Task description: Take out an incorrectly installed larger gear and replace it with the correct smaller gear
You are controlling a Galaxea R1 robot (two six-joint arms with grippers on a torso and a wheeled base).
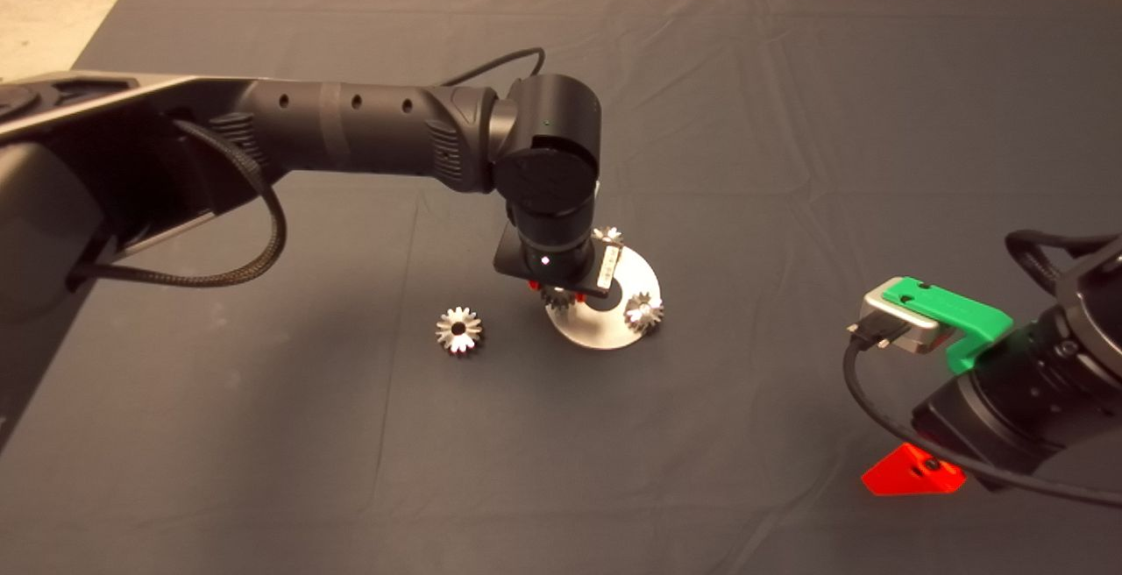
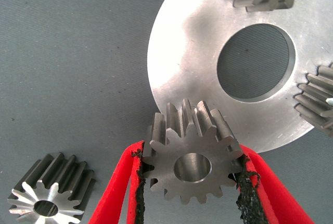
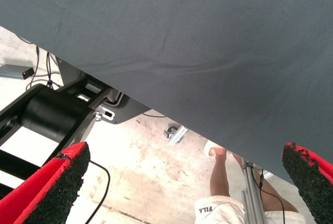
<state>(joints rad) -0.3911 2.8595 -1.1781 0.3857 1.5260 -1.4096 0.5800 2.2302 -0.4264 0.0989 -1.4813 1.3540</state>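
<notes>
My left gripper (image 1: 557, 296) reaches down at the left rim of the round silver plate (image 1: 605, 334), shut on the smaller gear (image 2: 191, 166), a dull steel gear with a flat pale face and round hole. The red fingers (image 2: 117, 193) press it from both sides, and it overlaps the plate's (image 2: 182, 52) edge. The larger gear (image 1: 459, 330), shiny and star-toothed, lies on the mat left of the plate, apart from it; it also shows in the left wrist view (image 2: 49, 195). My right gripper (image 1: 912, 472) waits open at the lower right.
Two more gears (image 1: 607, 235) (image 1: 643, 310) stand on the plate around its central hole (image 2: 255, 62). The dark mat (image 1: 789, 119) covers the table. Beyond the mat's edge, the right wrist view shows the floor, a black machine base (image 3: 52, 114) and a person's leg (image 3: 221, 177).
</notes>
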